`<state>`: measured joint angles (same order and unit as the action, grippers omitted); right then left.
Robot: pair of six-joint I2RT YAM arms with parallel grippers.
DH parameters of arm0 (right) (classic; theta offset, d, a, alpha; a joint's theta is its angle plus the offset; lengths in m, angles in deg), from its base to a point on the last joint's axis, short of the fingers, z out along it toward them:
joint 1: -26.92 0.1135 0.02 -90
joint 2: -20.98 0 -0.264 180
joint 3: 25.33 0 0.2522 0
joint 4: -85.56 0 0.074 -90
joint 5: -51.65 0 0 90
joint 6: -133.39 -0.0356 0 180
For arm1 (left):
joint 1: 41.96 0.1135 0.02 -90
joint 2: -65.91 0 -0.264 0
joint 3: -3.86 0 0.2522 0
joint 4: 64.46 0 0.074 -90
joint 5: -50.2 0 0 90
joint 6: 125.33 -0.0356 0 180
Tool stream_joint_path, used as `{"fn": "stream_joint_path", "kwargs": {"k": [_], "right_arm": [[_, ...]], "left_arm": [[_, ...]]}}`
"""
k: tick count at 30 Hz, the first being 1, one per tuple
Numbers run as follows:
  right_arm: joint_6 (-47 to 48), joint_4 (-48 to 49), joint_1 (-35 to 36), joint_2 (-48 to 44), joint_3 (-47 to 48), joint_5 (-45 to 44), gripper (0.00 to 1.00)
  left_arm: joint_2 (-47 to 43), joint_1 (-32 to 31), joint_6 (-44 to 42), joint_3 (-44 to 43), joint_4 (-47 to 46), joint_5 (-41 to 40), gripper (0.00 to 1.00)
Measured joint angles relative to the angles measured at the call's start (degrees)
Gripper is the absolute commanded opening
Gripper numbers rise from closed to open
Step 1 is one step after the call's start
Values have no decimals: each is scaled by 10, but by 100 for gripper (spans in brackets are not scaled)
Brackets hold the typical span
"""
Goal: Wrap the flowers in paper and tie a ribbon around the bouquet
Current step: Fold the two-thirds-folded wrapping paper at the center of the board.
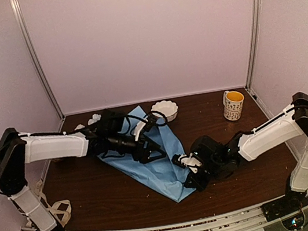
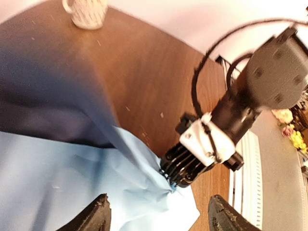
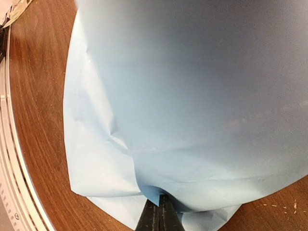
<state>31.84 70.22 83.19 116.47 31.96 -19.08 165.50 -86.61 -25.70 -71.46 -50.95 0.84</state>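
Note:
The light-blue paper [image 1: 149, 158] lies rumpled across the middle of the table, one fold raised and showing a darker face [image 2: 53, 96]. My right gripper [image 3: 160, 214] is shut on the paper's near edge and lifts it into a billow [image 3: 192, 96]; it also shows in the left wrist view [image 2: 175, 180]. My left gripper [image 2: 161, 214] hovers open over the paper [image 2: 72, 183], nothing between its fingers, close to the right gripper [image 1: 182, 162]. The beige ribbon [image 1: 61, 211] lies in loops by the left arm's base. A few pink and yellow blooms [image 2: 290, 129] show past the table's rail.
A white scalloped bowl [image 1: 165, 111] stands at the back, just beyond the paper. A yellow-lined mug [image 1: 233, 104] sits at the back right. Small white pieces [image 1: 92, 120] lie behind the left arm. The metal rail [image 1: 178, 229] runs along the near edge.

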Motion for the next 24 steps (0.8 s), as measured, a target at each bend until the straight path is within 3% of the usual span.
{"fn": "stream_joint_path", "kwargs": {"k": [3,7,12,16,24], "right_arm": [[0,-3,0,1,2,0,0],[0,-10,0,4,7,0,0],[6,-23,0,4,13,-1,0],[14,-42,5,4,23,-6,0],[57,-119,35,-31,50,-60,0]], "left_arm": [[-56,19,-12,2,14,-21,71],[-103,35,-10,34,20,-62,59],[-125,82,22,110,50,-166,63],[-68,94,33,85,82,-245,65],[87,91,32,-75,131,-297,65]]}}
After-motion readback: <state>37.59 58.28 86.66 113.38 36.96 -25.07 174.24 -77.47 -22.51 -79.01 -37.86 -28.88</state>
